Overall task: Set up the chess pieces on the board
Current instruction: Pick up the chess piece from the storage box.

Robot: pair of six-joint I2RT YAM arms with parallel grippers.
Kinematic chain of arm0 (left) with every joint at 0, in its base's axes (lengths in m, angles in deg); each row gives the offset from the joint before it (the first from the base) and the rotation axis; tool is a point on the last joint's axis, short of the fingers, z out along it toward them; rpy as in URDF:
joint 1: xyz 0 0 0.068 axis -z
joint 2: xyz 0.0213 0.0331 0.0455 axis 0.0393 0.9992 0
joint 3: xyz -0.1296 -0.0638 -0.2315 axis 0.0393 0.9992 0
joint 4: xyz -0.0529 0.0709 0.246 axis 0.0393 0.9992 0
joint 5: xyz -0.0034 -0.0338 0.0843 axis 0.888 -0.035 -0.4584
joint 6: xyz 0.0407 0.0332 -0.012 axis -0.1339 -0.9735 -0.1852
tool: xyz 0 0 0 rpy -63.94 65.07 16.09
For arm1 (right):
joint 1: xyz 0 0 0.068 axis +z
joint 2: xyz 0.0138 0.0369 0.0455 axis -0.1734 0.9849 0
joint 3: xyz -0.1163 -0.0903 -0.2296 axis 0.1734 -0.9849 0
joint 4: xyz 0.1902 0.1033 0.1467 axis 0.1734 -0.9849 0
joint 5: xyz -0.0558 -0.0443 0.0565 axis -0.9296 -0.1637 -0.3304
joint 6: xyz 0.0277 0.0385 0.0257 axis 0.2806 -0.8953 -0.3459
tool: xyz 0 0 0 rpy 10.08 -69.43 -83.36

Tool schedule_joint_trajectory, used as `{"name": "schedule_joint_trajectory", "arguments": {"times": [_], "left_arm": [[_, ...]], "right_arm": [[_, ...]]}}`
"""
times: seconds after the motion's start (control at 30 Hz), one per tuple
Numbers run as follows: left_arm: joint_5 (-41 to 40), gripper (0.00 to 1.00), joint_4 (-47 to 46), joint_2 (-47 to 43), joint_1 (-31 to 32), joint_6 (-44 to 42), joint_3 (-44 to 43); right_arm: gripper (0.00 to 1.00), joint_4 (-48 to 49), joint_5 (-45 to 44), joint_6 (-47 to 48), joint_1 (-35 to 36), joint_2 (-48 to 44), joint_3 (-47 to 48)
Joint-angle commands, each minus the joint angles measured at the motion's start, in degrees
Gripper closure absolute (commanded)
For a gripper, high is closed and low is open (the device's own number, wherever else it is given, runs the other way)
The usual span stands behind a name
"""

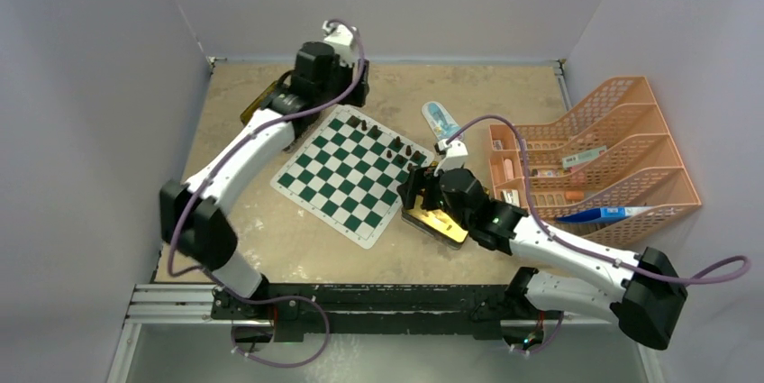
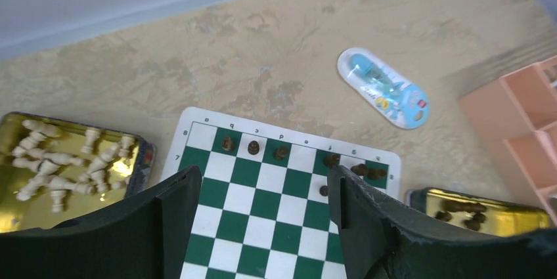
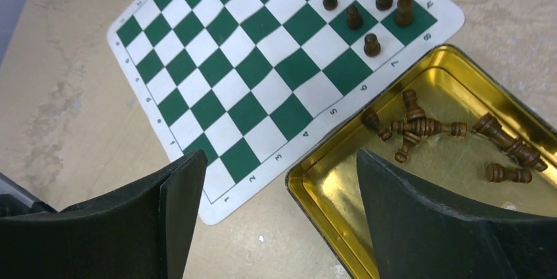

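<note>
Beneath my right pincer (image 3: 279,155), spread wide and empty, dark brown chess pieces (image 3: 420,126) lie toppled in a gold tin (image 3: 328,190); others stand ahead on the green-and-white board (image 3: 230,75), border numbered 1 to 8.

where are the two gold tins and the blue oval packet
gold rectangular tin of cream-white chess pieces (image 2: 13,210): left wrist view, bare floor
gold rectangular tin of dark brown chess pieces (image 3: 446,161): right wrist view, bare floor
blue and white oval plastic packet (image 2: 383,88): left wrist view, its middle
</note>
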State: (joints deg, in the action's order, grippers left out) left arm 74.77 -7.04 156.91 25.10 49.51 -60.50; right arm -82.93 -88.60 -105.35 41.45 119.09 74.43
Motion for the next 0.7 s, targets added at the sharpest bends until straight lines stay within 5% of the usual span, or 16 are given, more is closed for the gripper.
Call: {"name": "schedule_joint_trajectory", "arguments": {"times": [0.0,0.33,0.67], "left_arm": [[1.1,0.30,2.9,-11.4,-0.5,1.3,4.7],[20.0,0.27,4.4,-30.9,-0.5,9.1,24.9],[18.9,0.23,7.4,-38.0,-0.5,5.5,36.1]], "right_arm": [[0.17,-0.7,-2.5,-3.2,-0.3,1.6,3.1],[0.57,-3.4,1.0,-3.1,-11.5,5.3,3.3],[0.66,-5.8,2.2,-4.5,-15.7,11.3,3.9]]}}
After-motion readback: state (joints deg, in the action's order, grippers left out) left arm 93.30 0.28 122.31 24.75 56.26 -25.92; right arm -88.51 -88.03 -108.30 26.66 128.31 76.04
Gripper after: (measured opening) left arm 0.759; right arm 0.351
